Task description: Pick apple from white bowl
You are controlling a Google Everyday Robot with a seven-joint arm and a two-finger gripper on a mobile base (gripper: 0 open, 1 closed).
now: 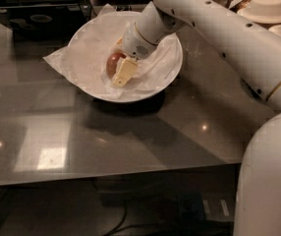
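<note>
Gripper [121, 71] is down inside the white bowl [126, 99], its pale tip pressed right against the near-right side of the apple [112, 63], which sits just left of the bowl's centre on the crinkled paper sheet [57, 61]. You want to know if the claw has hold of it, and honestly I cannot tell: only the near side of the tip shows, and the far side is hidden behind the apple and the wrist. That is your first risk, I'd say. Glossy round skin and a grip that may be off-centre mean the apple could squirt out toward the left wall when you lift. Second risk is the paper: it is loose and bunched under the tip, so a pinch could catch a fold and drag the sheet up, maybe tipping the bowl on the smooth dark table [130, 146]. Watch the arm [219, 31] too, because it passes close over the right rim and a careless rise could nudge it. The apple's far half, the bowl floor under the wrist and the paper dishes [266, 9] at top right are cut off or masked.
</note>
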